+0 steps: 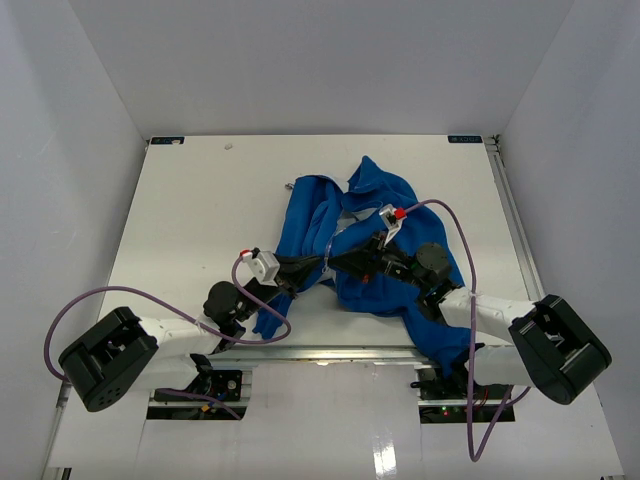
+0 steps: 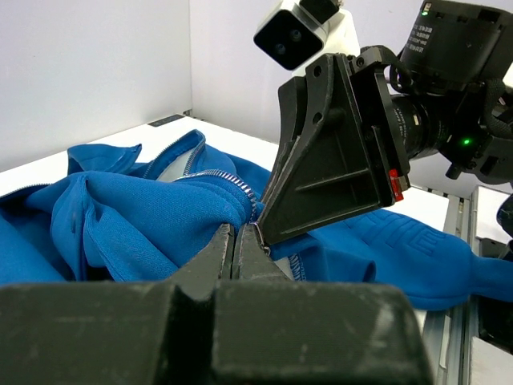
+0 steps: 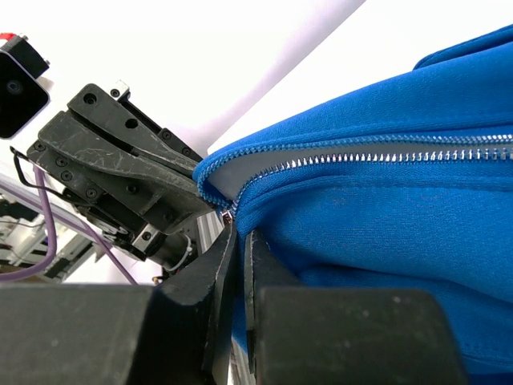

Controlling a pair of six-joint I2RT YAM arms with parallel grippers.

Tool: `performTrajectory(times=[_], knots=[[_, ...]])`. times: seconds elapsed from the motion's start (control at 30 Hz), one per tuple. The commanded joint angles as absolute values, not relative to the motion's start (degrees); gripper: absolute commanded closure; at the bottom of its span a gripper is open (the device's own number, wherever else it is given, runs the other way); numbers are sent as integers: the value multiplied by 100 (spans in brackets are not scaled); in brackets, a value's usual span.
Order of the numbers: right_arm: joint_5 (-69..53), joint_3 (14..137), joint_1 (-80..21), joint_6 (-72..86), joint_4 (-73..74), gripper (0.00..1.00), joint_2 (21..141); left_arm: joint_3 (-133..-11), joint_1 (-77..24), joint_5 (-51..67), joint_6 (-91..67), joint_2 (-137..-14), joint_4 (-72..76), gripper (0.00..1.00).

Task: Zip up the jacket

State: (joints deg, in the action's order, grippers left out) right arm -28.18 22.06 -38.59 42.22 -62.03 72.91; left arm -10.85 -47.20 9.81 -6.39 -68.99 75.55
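White table (image 1: 200, 200) holds the jacket (image 1: 385, 190) mid-frame. Our left gripper (image 2: 234, 245) and right gripper (image 3: 239, 241) clamp its open zipper (image 3: 385, 152) ends; we judge mating both sides comes next, then drawing it closed.

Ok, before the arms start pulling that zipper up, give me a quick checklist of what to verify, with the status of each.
1. Left gripper shut on the jacket beside the zipper: ok.
2. Right gripper shut on the jacket at the zipper's lower end: ok.
3. Slider actually held by the right gripper: cannot tell.
4. Zipper sides joined: not ok, grey lining shows between them.
5. Jacket spread flat: not ok, it is bunched.
6. Clearance between the two grippers: cannot tell, they sit nearly tip to tip.
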Motion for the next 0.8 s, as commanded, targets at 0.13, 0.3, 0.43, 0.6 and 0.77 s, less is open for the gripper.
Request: performTrajectory(times=[0.13, 0.3, 0.43, 0.6, 0.77], knots=[[-2625, 2338, -3832, 3559, -6031, 92, 6874, -1222, -4775, 1704, -712, -6805, 7937, 100], [-2573, 2301, -3820, 3303, -5842, 92, 6711, -1243, -4781, 1785, -719, -6784, 7817, 100], [-2531, 2255, -3814, 3158, -5812, 92, 6575, -1311, -4781, 1830, -712, -6798, 7652, 100], [-2431, 2200, -3800, 3026, -5801, 92, 6397, -1392, -4781, 1898, -703, -6791, 7444, 100], [-2321, 2171, -3788, 2858, -5749, 92, 6207, -1406, -4772, 1941, -712, -6733, 7349, 100]])
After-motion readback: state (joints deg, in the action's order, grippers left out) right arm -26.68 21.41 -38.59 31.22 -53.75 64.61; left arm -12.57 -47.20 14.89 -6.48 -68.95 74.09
